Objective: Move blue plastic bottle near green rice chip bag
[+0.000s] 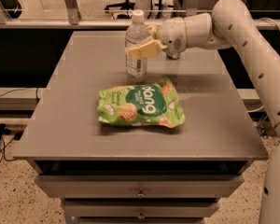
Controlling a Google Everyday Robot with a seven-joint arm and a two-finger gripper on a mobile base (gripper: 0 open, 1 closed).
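Observation:
The blue plastic bottle [136,45], clear with a white cap and pale label, stands upright just behind the green rice chip bag [140,106], which lies flat in the middle of the grey table [60,125]. My gripper [142,48] reaches in from the right and is shut on the bottle at mid-height. The bottle's base is at or just above the table top, close to the bag's far edge.
The silver-blue can [173,55] stands behind my wrist at the back of the table, mostly hidden by the arm [233,17]. The table has drawers [140,190] below its front edge. A railing and chairs lie beyond the table.

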